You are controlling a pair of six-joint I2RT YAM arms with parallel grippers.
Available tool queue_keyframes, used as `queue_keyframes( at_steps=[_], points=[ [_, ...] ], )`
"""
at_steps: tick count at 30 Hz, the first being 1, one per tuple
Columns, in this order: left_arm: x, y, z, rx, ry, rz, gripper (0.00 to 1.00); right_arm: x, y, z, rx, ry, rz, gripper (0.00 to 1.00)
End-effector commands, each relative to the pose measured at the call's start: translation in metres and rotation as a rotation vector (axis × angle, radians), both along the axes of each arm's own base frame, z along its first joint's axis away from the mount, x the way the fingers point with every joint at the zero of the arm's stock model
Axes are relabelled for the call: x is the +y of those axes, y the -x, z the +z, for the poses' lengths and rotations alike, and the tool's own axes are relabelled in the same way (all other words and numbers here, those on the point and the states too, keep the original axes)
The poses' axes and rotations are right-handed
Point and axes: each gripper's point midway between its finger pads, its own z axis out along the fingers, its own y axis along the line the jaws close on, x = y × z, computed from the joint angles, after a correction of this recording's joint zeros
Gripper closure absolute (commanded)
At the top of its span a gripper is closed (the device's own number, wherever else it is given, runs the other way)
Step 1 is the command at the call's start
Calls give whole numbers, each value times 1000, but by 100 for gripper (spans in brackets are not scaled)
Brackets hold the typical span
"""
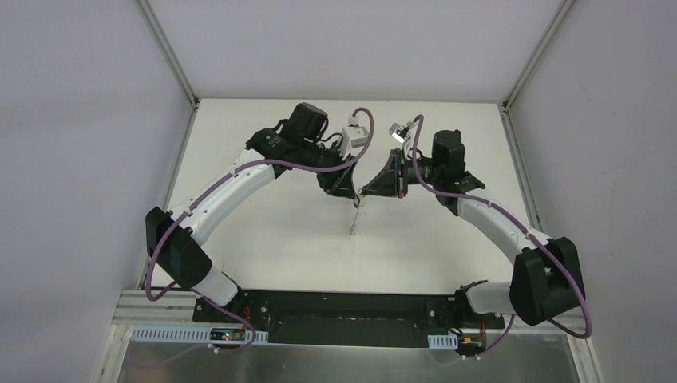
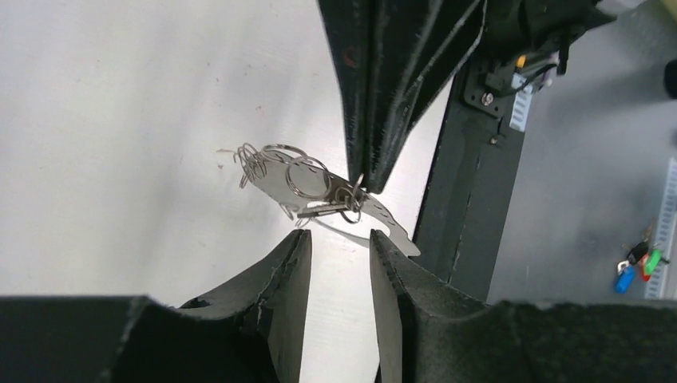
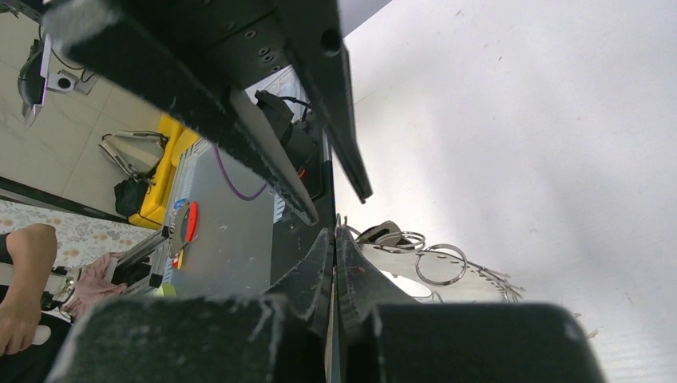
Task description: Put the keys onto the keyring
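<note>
Plainly, the whole bundle hangs on one narrow pinch. The right gripper (image 2: 363, 185), coming down from the upper middle of the left wrist view, is clenched on the keyring (image 2: 291, 171). Its wire loops and a flat silvery piece (image 2: 391, 227) fan out toward the centre left of that frame, seemingly clear of the table (image 2: 120, 120). The left gripper (image 2: 338, 236) sits just below at bottom centre, released, its jaws parted with nothing between them. In the overhead view the two grippers meet near the middle of the table, a thin strand (image 1: 351, 222) dangling beneath. The key I cannot pick out for sure; a small dark oval (image 3: 382, 232) beside the rings in the right wrist view may be its head. The likeliest trouble, I judge, is a nudge from the left fingers that swings or twists the loose loops, so a closing grasp catches the wrong ring or the flat piece. A harder bump could work the wire out of the pinch and drop everything. The fingertips are also near enough to collide.
</note>
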Motion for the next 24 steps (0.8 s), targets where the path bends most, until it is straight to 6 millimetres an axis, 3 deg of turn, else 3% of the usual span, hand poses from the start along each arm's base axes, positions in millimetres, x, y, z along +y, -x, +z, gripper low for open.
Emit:
queue_keyframes(
  at_steps=[1, 10, 16, 24],
  points=[
    [-5, 3, 42, 14, 156, -2, 65, -2, 5, 32, -114, -67, 22, 100],
    [-18, 12, 48, 103, 228, -58, 63, -4, 7, 38, -110, -91, 20, 100],
    [-20, 16, 44, 140, 241, -69, 73, -6, 6, 39, -111, -98, 8, 100],
    [-21, 15, 43, 143, 246, -69, 79, -6, 5, 38, -102, -105, 3, 100]
  ],
)
